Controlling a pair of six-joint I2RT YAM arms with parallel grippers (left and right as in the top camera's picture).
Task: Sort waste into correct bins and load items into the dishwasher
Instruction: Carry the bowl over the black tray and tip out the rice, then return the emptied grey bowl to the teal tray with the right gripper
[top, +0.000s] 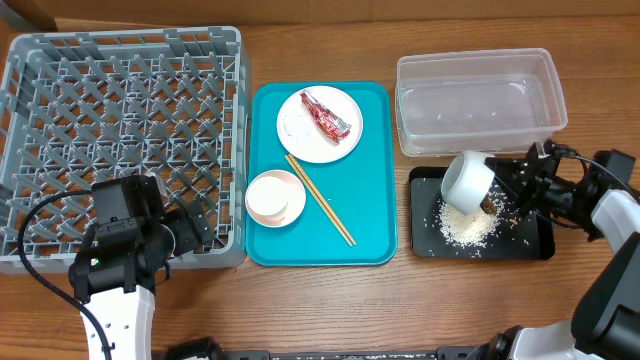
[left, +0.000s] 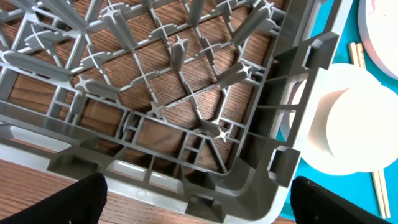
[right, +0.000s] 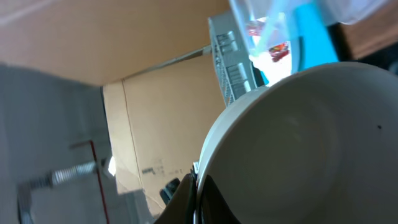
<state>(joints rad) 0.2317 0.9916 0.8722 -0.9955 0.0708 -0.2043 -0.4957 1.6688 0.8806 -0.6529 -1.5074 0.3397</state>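
Observation:
My right gripper (top: 497, 190) is shut on the rim of a pale grey bowl (top: 467, 180), which it holds tipped on its side over the black tray (top: 425, 240). White rice (top: 468, 226) lies scattered in that tray, with a brown lump (top: 489, 206) under the bowl's mouth. In the right wrist view the fingers (right: 186, 196) pinch the bowl's (right: 311, 137) edge. My left gripper (top: 195, 232) is open and empty at the front right corner of the grey dish rack (top: 243, 150), its jaws (left: 202, 202) wide apart over the rack's corner (left: 249, 186).
A teal tray (top: 372, 235) holds a white plate (top: 300, 125) with a red foil wrapper (top: 326, 117), wooden chopsticks (top: 320, 198) and a pale bowl (top: 275, 197) with a white cup (left: 357, 124) in it. The clear tub (top: 480, 100) stands behind the black tray.

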